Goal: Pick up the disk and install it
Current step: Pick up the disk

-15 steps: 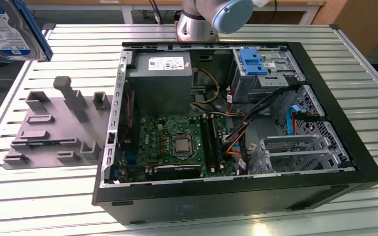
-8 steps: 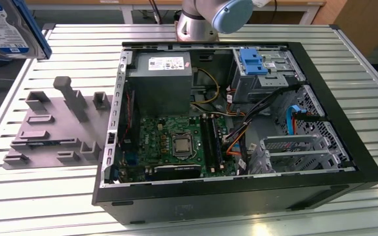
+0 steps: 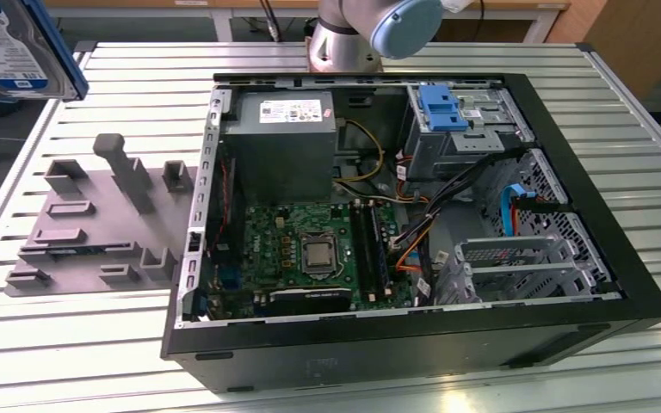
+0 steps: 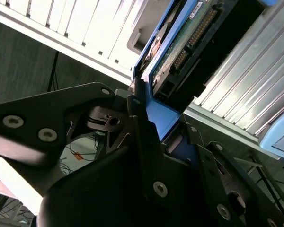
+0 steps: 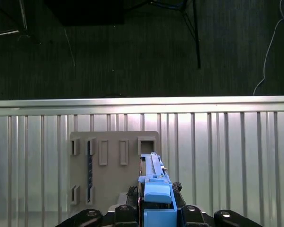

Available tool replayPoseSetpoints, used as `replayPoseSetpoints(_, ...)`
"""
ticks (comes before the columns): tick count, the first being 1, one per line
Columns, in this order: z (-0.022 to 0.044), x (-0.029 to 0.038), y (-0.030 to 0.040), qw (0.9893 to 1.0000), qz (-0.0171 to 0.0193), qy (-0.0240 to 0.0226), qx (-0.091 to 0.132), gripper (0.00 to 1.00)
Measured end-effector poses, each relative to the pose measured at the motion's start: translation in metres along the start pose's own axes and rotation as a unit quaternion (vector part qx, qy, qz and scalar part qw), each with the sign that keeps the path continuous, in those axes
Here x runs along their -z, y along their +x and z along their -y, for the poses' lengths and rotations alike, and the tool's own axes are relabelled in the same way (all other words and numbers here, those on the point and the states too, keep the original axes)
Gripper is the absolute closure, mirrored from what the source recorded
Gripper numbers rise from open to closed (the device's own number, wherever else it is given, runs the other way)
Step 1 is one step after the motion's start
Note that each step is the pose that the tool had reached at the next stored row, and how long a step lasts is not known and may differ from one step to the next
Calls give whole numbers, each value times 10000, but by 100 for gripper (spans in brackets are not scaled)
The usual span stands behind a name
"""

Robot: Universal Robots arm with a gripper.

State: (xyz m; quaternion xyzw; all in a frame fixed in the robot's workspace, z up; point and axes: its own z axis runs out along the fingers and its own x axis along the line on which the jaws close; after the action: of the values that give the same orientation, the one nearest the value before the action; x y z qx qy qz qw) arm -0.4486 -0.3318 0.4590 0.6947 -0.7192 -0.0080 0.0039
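The disk (image 3: pixel 9 47), a silver drive with a white-and-blue label in a blue carrier, hangs in the air at the exterior view's top left, above the table's corner. In both wrist views my gripper (image 4: pixel 162 128) (image 5: pixel 155 195) is shut on the carrier's blue end. One black fingertip (image 4: pixel 138 111) presses on one side of it and the other fingertip (image 5: pixel 178 188) on the opposite side. The disk's (image 4: pixel 180 52) green circuit board and connector row face the second wrist camera. In the first wrist view the disk (image 5: pixel 154 172) is seen edge-on, over the grey fixture plate (image 5: pixel 113 165).
The open black computer case (image 3: pixel 423 344) lies on the slatted metal table (image 3: pixel 78 344), with motherboard (image 3: pixel 307 249), grey power-supply box (image 3: pixel 279 129) and a drive bay holding a blue bracket (image 3: pixel 443 107). The grey fixture plate (image 3: pixel 101 215) sits at the case's left. The arm's base (image 3: pixel 360 34) stands behind.
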Motion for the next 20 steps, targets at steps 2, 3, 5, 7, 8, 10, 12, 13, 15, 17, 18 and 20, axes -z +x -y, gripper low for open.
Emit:
replayPoseSetpoints(2,0,14,0,10000,0,0,0,64)
replayPoseSetpoints(3,0,21,0,10000,0,0,0,64)
replayPoseSetpoints(5,0,34,0,10000,0,0,0,64)
replayPoseSetpoints(7,-1,49,0,10000,0,0,0,64)
replayPoseSetpoints(8,-1,56,0,10000,0,0,0,64)
replayPoseSetpoints(10,-1,70,0,10000,0,0,0,64)
replayPoseSetpoints(12,-2,82,0,10000,0,0,0,64)
replayPoseSetpoints(13,-2,89,0,10000,0,0,0,64)
replayPoseSetpoints(15,-2,101,-1,10000,0,0,0,64)
replayPoseSetpoints(17,-2,113,-1,10000,0,0,0,64)
replayPoseSetpoints(18,-2,119,-1,10000,0,0,0,64)
replayPoseSetpoints(20,-2,127,-1,10000,0,0,0,64)
